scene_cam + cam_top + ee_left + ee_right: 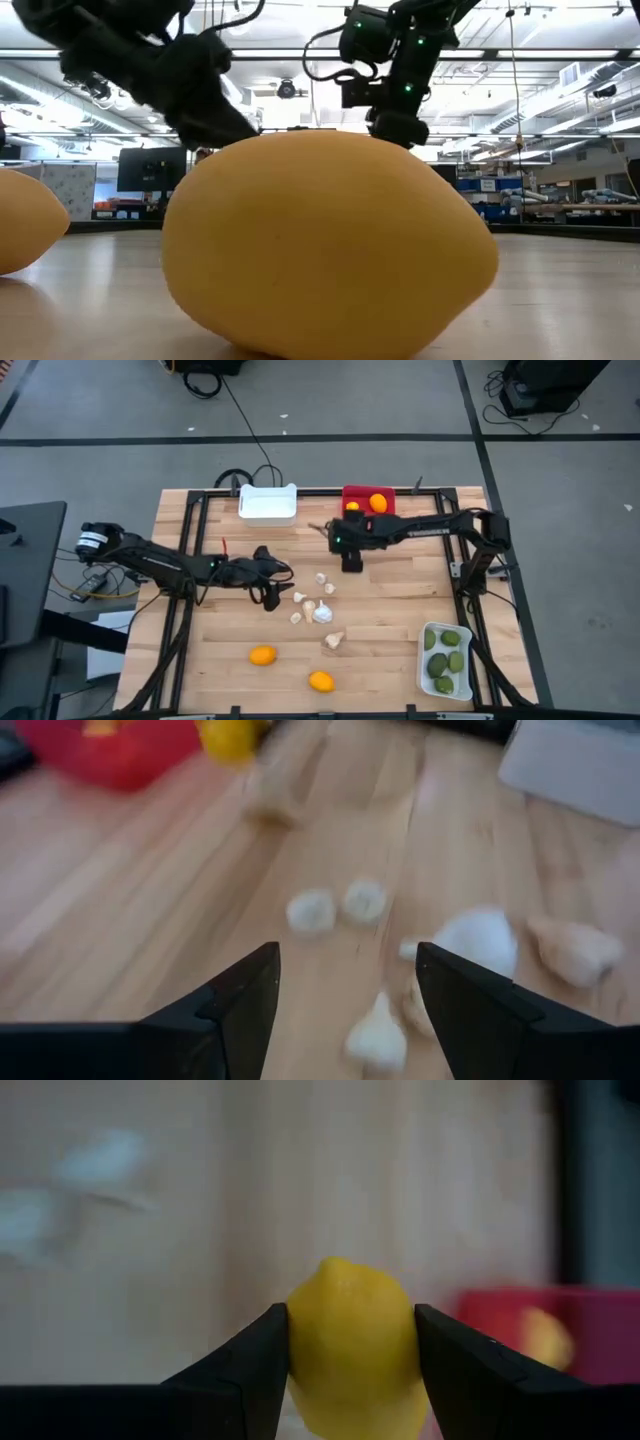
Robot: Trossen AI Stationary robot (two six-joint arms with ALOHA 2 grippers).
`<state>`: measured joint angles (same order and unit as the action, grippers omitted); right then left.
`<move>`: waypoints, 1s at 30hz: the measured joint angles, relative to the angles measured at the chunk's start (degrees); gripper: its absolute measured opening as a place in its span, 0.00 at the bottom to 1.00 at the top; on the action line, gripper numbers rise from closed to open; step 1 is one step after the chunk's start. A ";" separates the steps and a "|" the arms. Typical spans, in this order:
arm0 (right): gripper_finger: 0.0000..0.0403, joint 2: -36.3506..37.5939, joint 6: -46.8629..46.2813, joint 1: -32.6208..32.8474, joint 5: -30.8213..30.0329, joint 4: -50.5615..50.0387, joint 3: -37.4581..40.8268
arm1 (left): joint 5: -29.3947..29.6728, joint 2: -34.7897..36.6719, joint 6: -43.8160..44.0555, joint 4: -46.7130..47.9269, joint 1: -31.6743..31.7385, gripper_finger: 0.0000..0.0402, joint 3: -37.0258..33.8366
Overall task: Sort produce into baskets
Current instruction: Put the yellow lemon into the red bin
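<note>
Only the right wrist view shows the right gripper (350,1350) clamped on a yellow lemon (350,1335) beside the red basket (366,497). The left gripper (345,990) hovers open over the garlic (318,605). From above: two oranges (263,655) on the table, five green fruits (446,654) in a white basket (424,660), another white basket (268,503) empty.

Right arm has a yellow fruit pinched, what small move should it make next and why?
Probably carry it the short way over the red basket and let go there. The right pincer is shut on a yellow fruit, and the red basket already holds citrus close by. The left pincer hangs open near the garlic pieces, away from that path.
</note>
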<state>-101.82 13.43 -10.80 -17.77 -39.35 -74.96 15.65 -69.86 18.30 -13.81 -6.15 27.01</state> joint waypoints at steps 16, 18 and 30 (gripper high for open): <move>0.63 0.31 -4.69 -24.16 6.85 6.22 -0.04 | -3.97 0.16 -3.44 4.87 -5.21 0.60 -3.39; 0.69 0.31 -5.55 -24.69 6.92 6.39 -0.04 | -7.37 0.14 -4.39 6.78 -5.27 0.60 -3.39; 0.88 0.31 -15.41 -9.79 -0.56 6.81 -0.04 | -15.79 1.19 -5.57 26.71 -6.89 0.56 4.87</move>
<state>-101.51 -1.98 -20.59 -18.34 -32.54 -75.00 -0.14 -68.66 12.73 12.90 -13.04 31.88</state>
